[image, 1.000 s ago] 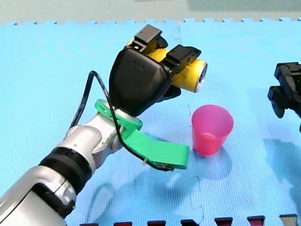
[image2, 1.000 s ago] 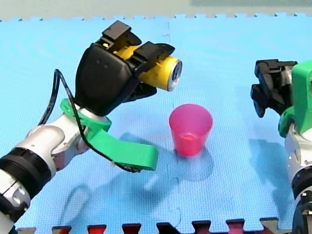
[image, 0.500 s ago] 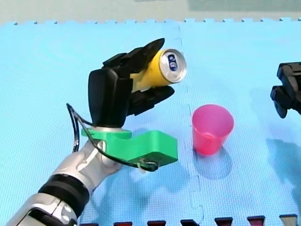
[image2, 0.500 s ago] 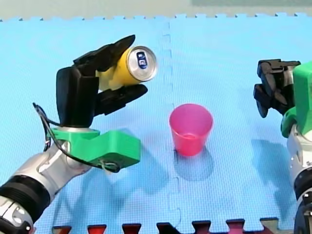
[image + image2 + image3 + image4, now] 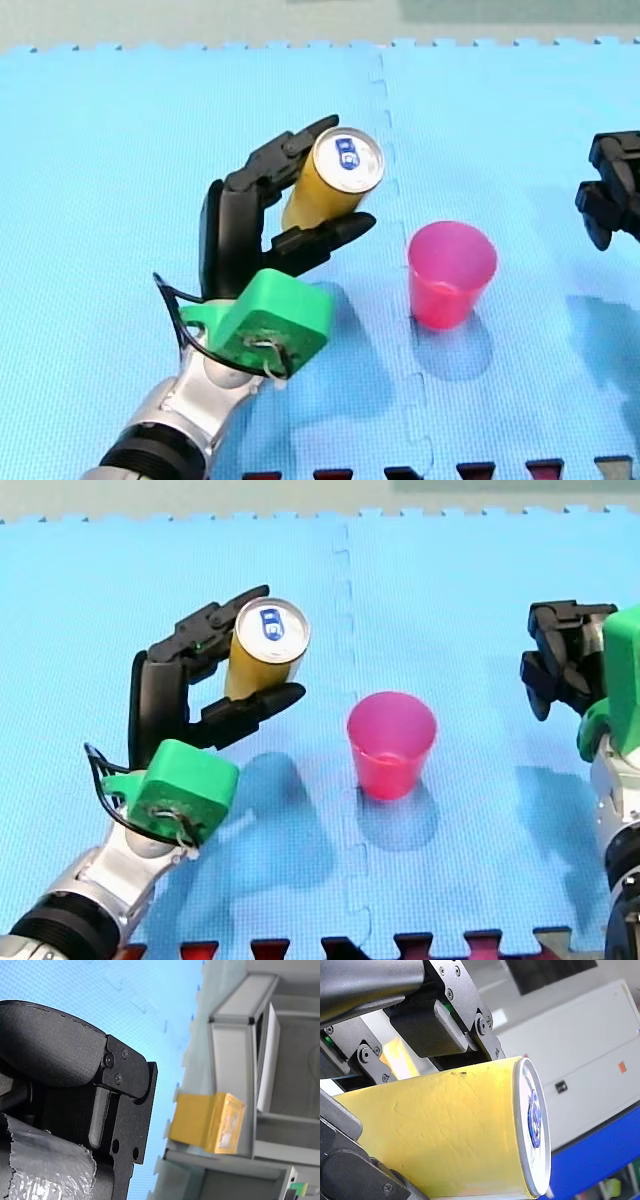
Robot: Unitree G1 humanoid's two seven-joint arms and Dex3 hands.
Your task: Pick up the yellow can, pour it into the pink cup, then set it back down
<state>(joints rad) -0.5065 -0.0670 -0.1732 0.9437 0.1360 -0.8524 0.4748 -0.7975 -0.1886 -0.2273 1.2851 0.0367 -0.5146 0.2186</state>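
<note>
Foam, metal and plastic surfaces

The mat [image 5: 100,150] is blue foam, matt and finely textured; the yellow can [image 5: 325,190] has a dull, faintly creased wrap and a shiny silver metal lid [image 5: 532,1120]; the left hand [image 5: 232,240] gripping it is matt black plastic with grainy pads [image 5: 422,1025]; the right hand [image 5: 558,660], over the mat's right side, looks alike; the pink cup [image 5: 450,272] is smooth, slightly translucent plastic; the green wrist mount [image 5: 272,318] is matt plastic.

can [image 5: 312,203] in L hand [image 5: 238,232], left of cup [image 5: 450,275], R hand [image 5: 612,190] far right
</note>
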